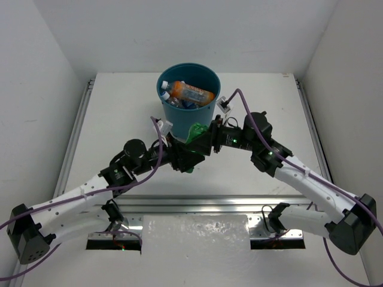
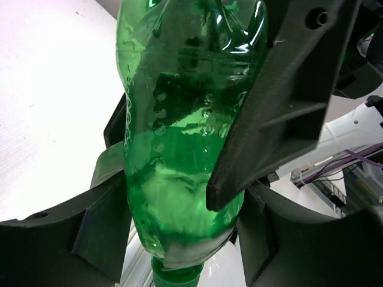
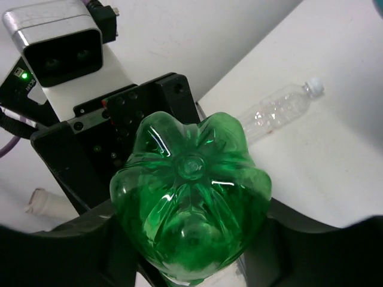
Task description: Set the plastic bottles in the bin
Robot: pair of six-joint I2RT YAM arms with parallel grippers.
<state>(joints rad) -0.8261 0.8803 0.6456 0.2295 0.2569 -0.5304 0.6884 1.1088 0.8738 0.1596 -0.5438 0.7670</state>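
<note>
The green bottle (image 1: 196,133) hangs between both arms just in front of the bin (image 1: 179,115), a dark teal bucket. My left gripper (image 2: 182,233) is shut on the green bottle (image 2: 173,119) near its neck, cap end toward the camera. My right gripper (image 3: 191,239) is closed round the same bottle (image 3: 191,179), whose petalled base faces its camera. One of the right fingers (image 2: 281,101) presses on the bottle's side. An orange bottle (image 1: 191,92) with a white cap lies inside the bin with other bottles. A clear bottle (image 3: 275,110) lies on the table.
The two wrists meet at the middle of the white table (image 1: 269,119), close to the bin's near wall. The left wrist's camera housing (image 3: 57,45) stands right behind the green bottle. White walls enclose the table on three sides.
</note>
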